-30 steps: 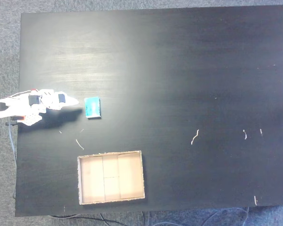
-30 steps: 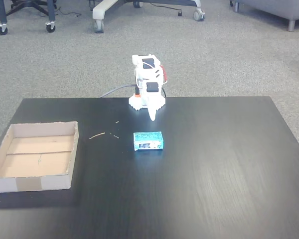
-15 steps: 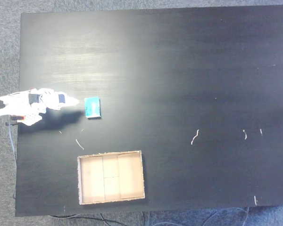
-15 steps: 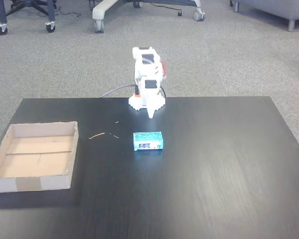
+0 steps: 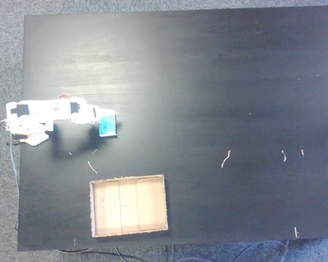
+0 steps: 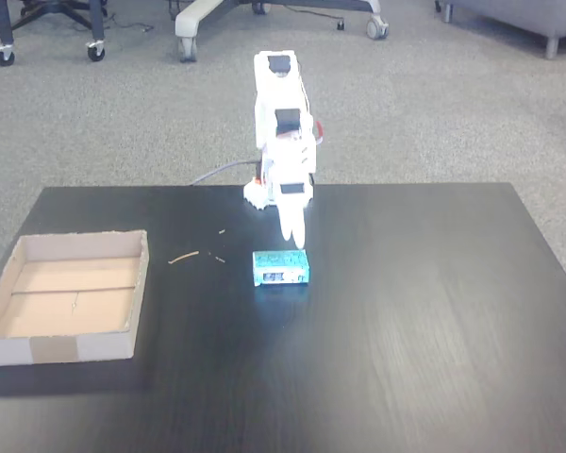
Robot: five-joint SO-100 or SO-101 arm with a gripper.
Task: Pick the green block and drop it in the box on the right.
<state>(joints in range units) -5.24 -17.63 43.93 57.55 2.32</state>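
The gripper (image 6: 293,236) points down at the far edge of the green block (image 6: 280,266); in a fixed view from above, its tip (image 5: 100,118) overlaps the block's left edge (image 5: 108,125). How far its fingers are parted cannot be told. Contact with the block cannot be confirmed.

Count: one arm, one gripper, one green block, one box.

The block lies flat on the black table (image 5: 218,82), near the table's left edge in the top-down view, just ahead of the arm's base (image 6: 277,193). The box (image 5: 129,205) sits open side up, well apart from the block, close to the table's lower edge in that view; in the front-facing fixed view it lies at the left (image 6: 66,297), close to the table's left edge.

A few small pale scraps (image 5: 226,159) are scattered over the surface, some between block and box. Most of the table to the right of the block in the top-down view is bare surface. Grey carpet (image 6: 434,104) surrounds the table.
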